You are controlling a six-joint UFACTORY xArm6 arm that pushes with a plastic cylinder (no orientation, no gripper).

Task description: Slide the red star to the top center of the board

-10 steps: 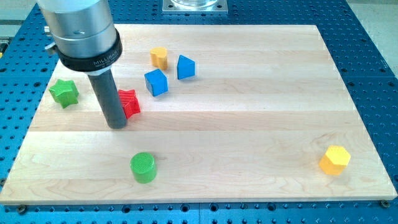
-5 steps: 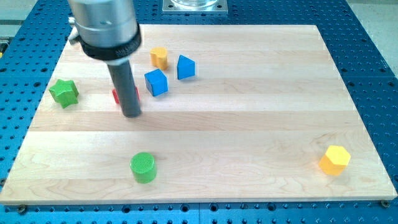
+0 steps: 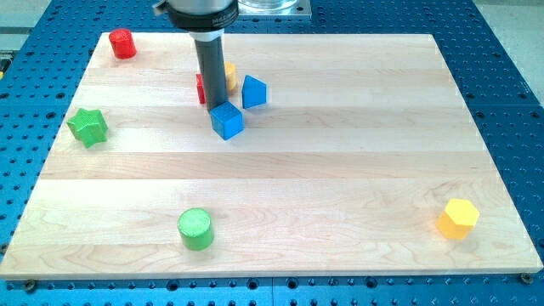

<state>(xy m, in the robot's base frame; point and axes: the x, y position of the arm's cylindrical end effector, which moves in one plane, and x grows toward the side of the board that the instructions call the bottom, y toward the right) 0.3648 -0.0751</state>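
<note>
The red star [image 3: 201,87] lies in the upper left-middle of the board, mostly hidden behind my rod, with only its left edge showing. My tip [image 3: 212,104] is right beside the star on its right and just above the blue cube [image 3: 227,120], which it touches or nearly touches. An orange block [image 3: 229,75] peeks out on the rod's right. A blue wedge-shaped block [image 3: 253,91] sits just right of that.
A red cylinder [image 3: 123,42] stands at the board's top left corner. A green star [image 3: 87,126] is at the left edge. A green cylinder [image 3: 195,228] is near the bottom left. A yellow hexagon [image 3: 457,218] is at the bottom right.
My tip has moved up and to the right, and the red star has gone up and right with it. The blue cube has shifted slightly down. The red cylinder is now uncovered.
</note>
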